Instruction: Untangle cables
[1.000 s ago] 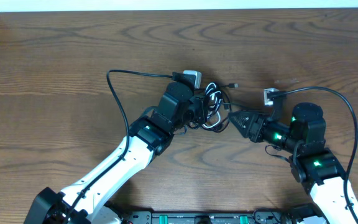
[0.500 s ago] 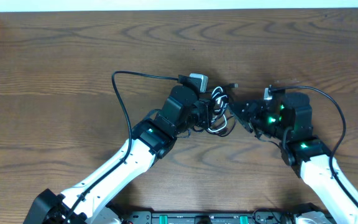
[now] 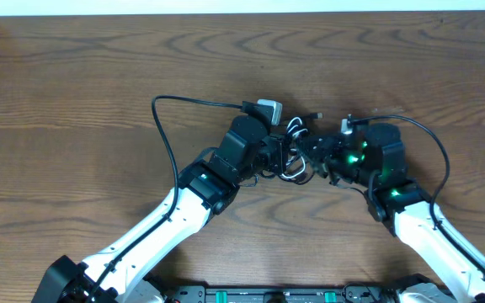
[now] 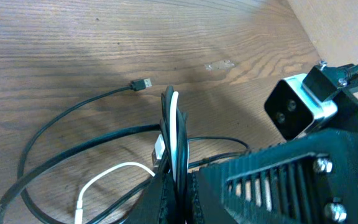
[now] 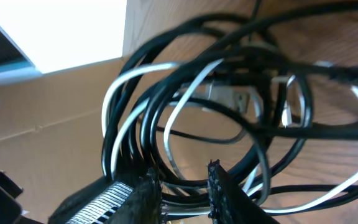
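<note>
The right gripper (image 3: 320, 156) is further left now, among the cables (image 3: 293, 133), jaws narrowly apart, grip unclear. The left gripper (image 3: 274, 156) clamps them as anchor.

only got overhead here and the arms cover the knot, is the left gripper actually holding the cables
observer: yes, the left wrist view shows the left gripper shut on the cables, black and white strands standing up out of it
operator: and the right one
observer: the right gripper has strands running between its fingers, a gap shows, can't tell if they pinch
operator: anything buried in there
observer: a silver plug sits in the middle of the loops
</note>
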Action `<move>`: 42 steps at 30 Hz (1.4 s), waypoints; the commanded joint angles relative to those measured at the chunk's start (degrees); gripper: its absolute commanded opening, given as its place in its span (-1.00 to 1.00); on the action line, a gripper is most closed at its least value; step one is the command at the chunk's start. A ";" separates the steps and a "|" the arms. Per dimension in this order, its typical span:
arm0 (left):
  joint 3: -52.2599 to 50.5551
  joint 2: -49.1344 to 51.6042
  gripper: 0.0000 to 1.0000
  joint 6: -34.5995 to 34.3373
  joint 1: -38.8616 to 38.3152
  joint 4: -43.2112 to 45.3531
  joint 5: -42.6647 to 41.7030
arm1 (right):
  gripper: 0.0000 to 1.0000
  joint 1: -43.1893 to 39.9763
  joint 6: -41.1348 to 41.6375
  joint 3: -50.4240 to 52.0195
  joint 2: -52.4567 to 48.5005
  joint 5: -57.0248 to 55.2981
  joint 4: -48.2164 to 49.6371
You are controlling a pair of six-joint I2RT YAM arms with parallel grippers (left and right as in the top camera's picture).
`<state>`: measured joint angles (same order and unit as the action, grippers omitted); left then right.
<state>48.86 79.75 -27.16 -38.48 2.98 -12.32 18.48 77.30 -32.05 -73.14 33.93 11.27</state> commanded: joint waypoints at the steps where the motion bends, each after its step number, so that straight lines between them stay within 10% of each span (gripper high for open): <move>1: 0.55 -1.31 -0.85 0.33 -0.13 0.31 -2.84 | -0.50 1.60 0.74 -0.63 -0.37 -3.96 0.11; 21: 0.55 -1.31 -0.85 0.13 -4.68 0.33 -6.71 | -0.46 2.40 -0.20 -0.63 -2.97 -13.51 3.41; 27: 0.55 -1.38 -0.85 0.11 -4.66 0.31 -11.32 | -0.98 1.75 -2.05 -0.63 -2.97 -16.92 3.89; 33: 0.55 -3.87 -0.85 0.15 -3.98 0.28 -11.26 | -0.98 -2.40 -11.39 -0.63 -2.97 -18.97 -0.33; 42: 0.52 -5.46 -0.85 0.59 0.96 -2.95 -10.95 | -0.98 -14.47 -21.86 -0.63 -1.79 -0.87 -1.22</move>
<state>48.84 74.61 -27.11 -39.44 1.61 -22.28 7.55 62.19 -32.10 -75.64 25.63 9.96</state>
